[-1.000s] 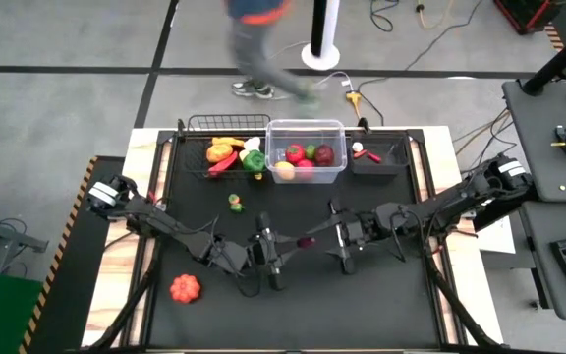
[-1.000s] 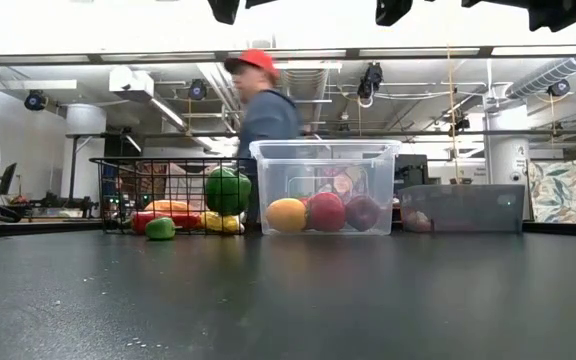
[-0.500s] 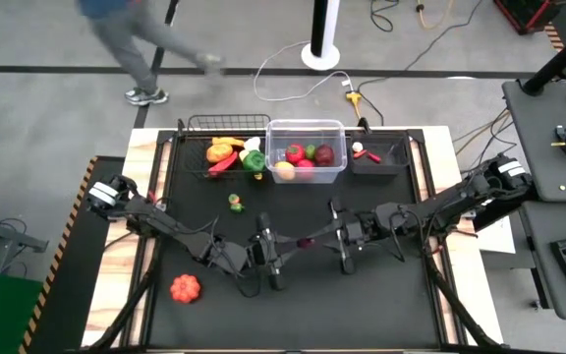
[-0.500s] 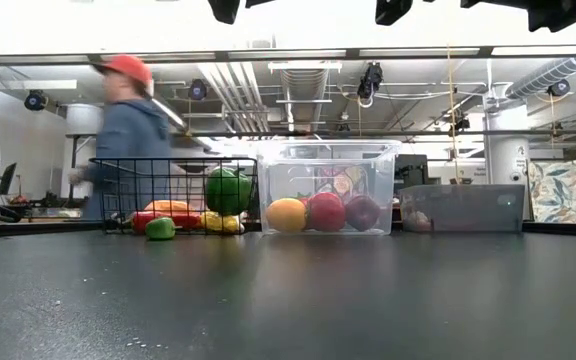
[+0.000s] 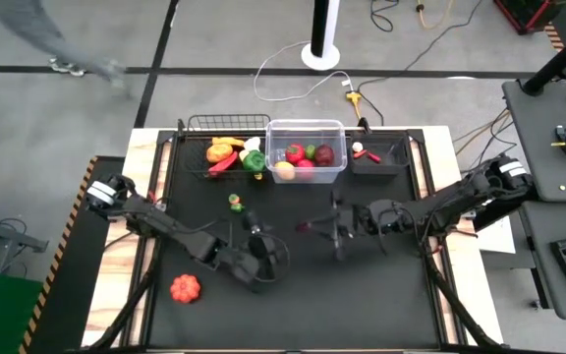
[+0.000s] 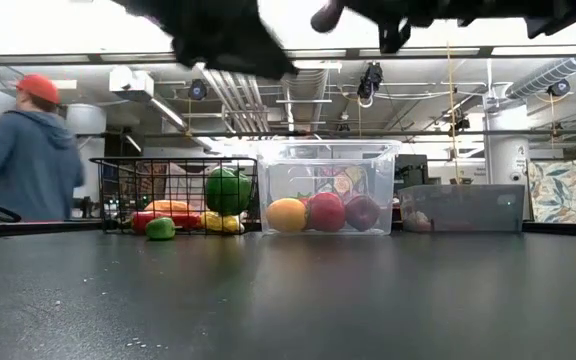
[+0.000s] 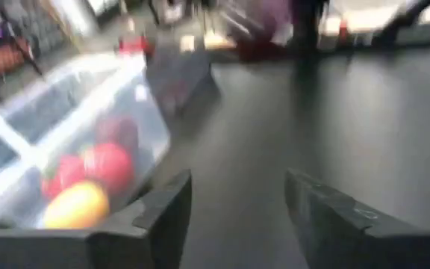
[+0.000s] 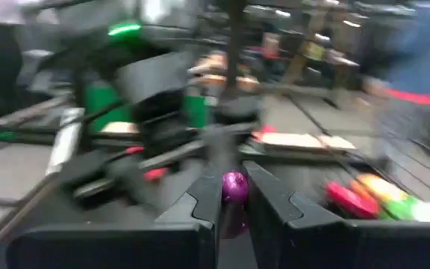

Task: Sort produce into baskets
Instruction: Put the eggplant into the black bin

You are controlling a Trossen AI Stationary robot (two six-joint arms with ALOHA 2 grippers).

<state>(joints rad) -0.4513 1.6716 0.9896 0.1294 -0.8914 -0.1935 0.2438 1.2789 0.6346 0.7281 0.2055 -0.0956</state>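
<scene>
Pumpkin left loose, well left of clear bin. Green piece loose too. Left hand released, empty. Purple piece grasped by right hand, below bin. Wire basket, bin partly filled.

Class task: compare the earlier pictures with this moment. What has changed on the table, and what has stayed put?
A handover: the left end effector let go of the small purple toy vegetable and drew back; the right end effector closed on it. A person walked leftward behind. The black wire basket, clear plastic bin and orange pumpkin stayed put.
</scene>
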